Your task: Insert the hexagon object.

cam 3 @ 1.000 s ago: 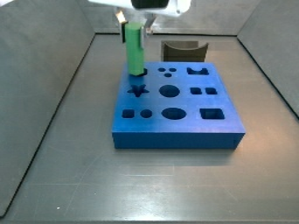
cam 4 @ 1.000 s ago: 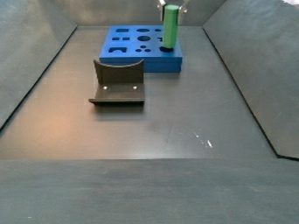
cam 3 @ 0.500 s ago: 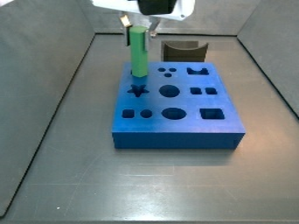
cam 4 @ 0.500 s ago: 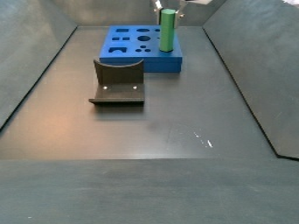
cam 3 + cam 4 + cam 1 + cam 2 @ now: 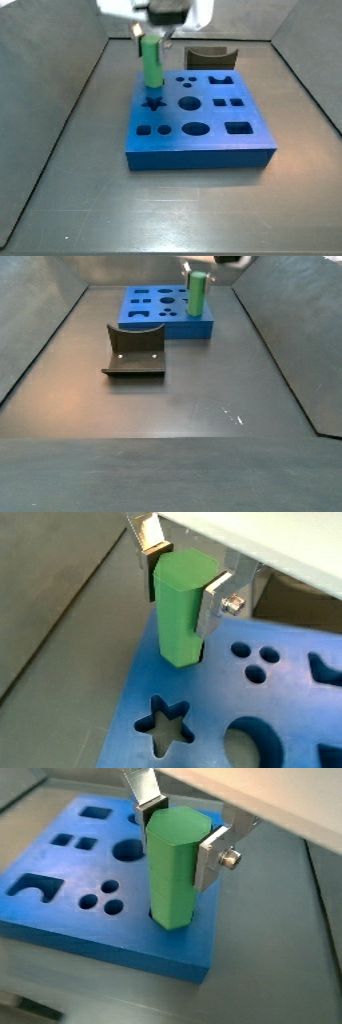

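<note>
The hexagon object is a bright green bar, held upright in my gripper over the far left corner of the blue block. Both wrist views show the silver fingers shut on the bar's upper half. Its lower end sits at the block's top face, next to the star-shaped hole. What lies under the bar's end is hidden. In a side view the bar stands at the block's right corner.
The block has several cut-out holes: round, square and a star. The dark fixture stands on the floor in front of the block in a side view and shows behind it in a side view. Grey walls enclose the floor.
My gripper has moved down a little with the green bar, bringing its lower end closer to the block's top at the corner.
</note>
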